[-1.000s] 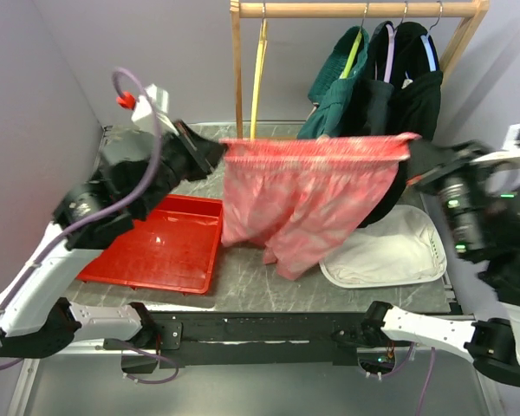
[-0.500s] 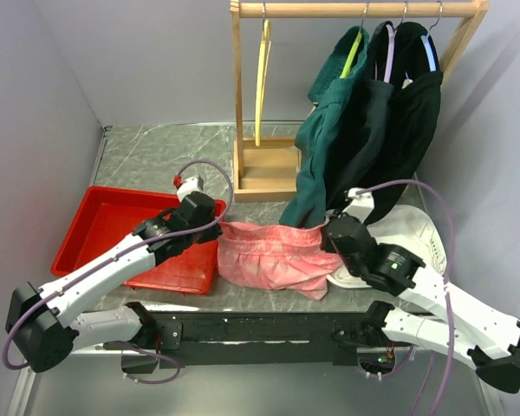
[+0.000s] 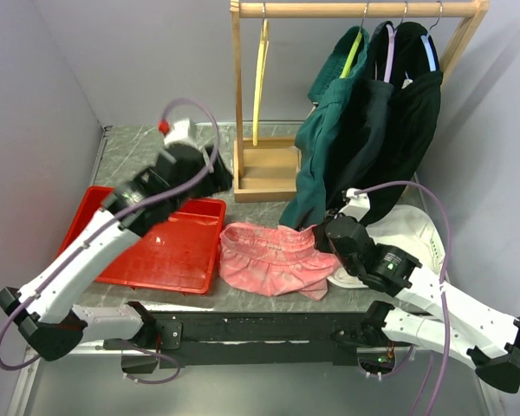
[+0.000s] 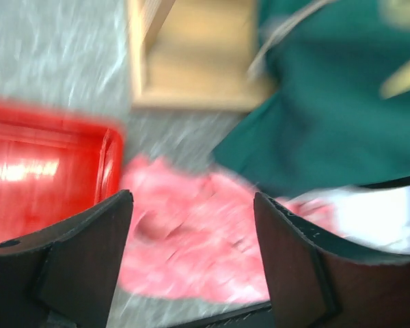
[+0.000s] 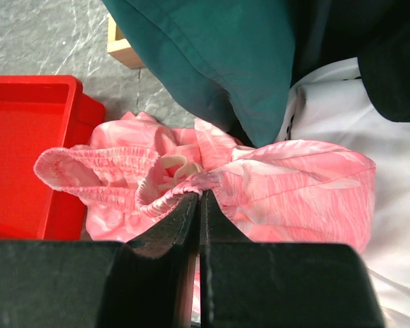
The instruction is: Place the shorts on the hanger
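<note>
Shorts (image 3: 273, 260) lying crumpled below the empty, wide-spread left gripper (image 4: 191, 212), waistband being pinched in the closed right gripper (image 5: 199, 198).

No words, numbers, labels or signs could be read in any view. The shorts (image 3: 273, 260), the hanger (image 3: 259, 78) and the red tray (image 3: 178, 247) showed no writing that could be made out.
</note>
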Robot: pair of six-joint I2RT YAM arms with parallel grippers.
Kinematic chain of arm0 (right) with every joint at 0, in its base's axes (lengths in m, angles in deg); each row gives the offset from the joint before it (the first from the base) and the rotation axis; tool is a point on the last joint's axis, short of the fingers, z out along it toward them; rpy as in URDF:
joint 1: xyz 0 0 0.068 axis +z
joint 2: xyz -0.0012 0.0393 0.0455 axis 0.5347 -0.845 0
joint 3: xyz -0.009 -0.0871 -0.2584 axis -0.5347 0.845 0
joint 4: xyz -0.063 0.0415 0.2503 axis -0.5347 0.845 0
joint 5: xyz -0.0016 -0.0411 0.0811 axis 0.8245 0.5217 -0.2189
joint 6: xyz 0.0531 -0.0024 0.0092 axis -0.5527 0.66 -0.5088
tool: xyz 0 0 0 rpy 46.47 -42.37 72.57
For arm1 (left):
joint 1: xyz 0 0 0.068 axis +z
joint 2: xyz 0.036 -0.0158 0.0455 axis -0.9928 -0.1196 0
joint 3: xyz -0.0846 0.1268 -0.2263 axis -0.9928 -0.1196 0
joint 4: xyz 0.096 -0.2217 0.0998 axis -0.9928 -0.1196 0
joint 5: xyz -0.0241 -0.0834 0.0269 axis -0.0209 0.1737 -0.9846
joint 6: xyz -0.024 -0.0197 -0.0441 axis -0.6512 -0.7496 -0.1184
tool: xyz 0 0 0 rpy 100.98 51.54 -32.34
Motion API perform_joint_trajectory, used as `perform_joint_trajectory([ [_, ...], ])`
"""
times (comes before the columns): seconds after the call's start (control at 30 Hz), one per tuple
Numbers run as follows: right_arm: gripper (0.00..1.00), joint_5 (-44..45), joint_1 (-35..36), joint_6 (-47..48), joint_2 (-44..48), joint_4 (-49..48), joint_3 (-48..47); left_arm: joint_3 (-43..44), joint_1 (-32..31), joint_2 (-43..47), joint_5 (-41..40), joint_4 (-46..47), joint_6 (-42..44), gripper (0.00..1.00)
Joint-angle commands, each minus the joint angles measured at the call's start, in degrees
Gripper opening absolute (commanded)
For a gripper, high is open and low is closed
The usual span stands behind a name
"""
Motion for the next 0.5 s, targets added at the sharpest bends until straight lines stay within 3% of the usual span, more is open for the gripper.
perform_joint_trajectory([
  [0.0,0.06,-0.04,-0.36,-1.07,-0.29,-3.29,0.68,18.78,-0.45,-5.19,-3.04,-6.76,7.94,0.77],
  [0.2,0.06,-0.30,-0.44,-1.25,0.50,-3.11,1.29,44.46,-0.45,-19.43,-0.49,-10.02,14.89,0.75],
  [0.33,0.05,-1.27,-0.44,-1.16,0.32,-2.50,0.94,55.11,-1.15,-27.52,-4.43,-8.80,20.15,0.75],
  [0.47,0.04,-1.80,-0.35,-0.98,0.58,-2.32,0.76,56.30,-1.07,-30.96,-7.86,-0.81,24.73,0.74],
])
